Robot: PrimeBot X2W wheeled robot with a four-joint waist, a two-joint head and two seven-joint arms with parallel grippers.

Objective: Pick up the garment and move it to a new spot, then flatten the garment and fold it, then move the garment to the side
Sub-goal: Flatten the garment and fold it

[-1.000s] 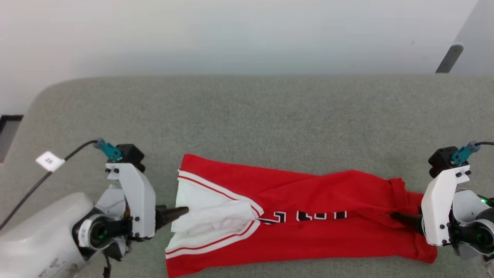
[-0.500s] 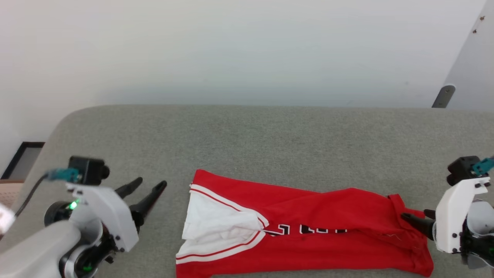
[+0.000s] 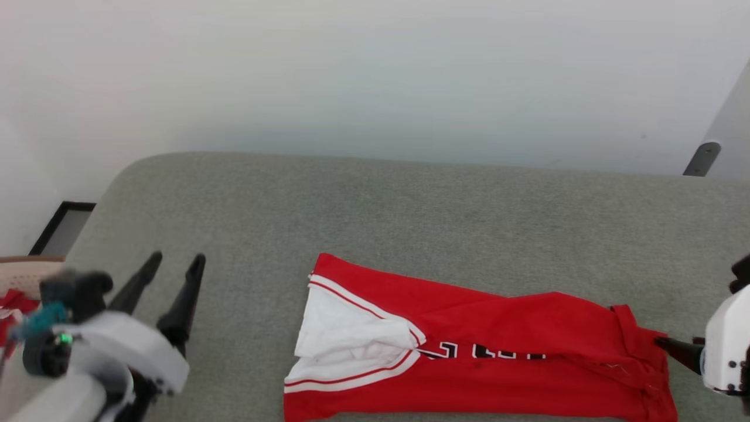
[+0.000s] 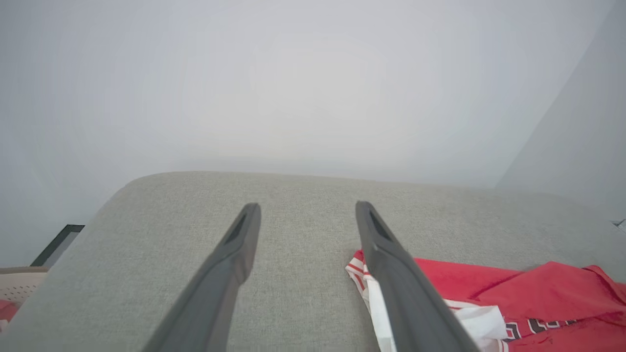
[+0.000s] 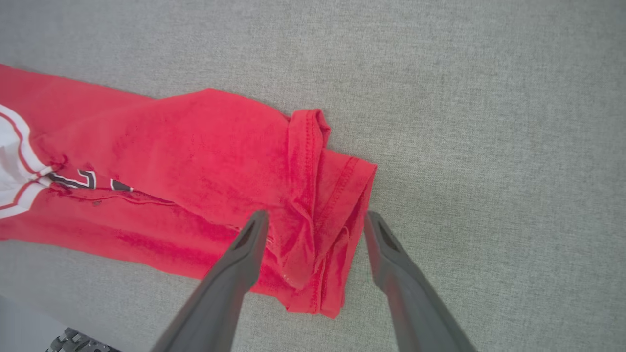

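Observation:
The garment (image 3: 527, 328) lies on the grey cushion, folded lengthwise into a long red band. A white sleeve (image 3: 345, 334) sits at its left end and black letters run along the fold. My left gripper (image 3: 177, 258) stands open well to the left of it, fingers pointing away, nothing between them. In the left wrist view the left gripper (image 4: 308, 208) spreads over bare cushion, with the garment (image 4: 538, 288) at lower right. My right gripper (image 3: 674, 346) is at the garment's right hem end. In the right wrist view the right gripper (image 5: 317, 215) stands open astride the bunched hem of the garment (image 5: 195, 156).
The grey cushion (image 3: 410, 211) stretches wide behind the garment and has a rounded left corner. A white wall rises behind it. Off its left edge sit a dark frame (image 3: 64, 225) and a pale basket (image 3: 29, 269). A metal bracket (image 3: 700, 158) is at the far right.
The head camera has shifted. My left gripper drew back leftward from the white sleeve and swung its fingers to point away. My right gripper backed off a little to the right of the hem.

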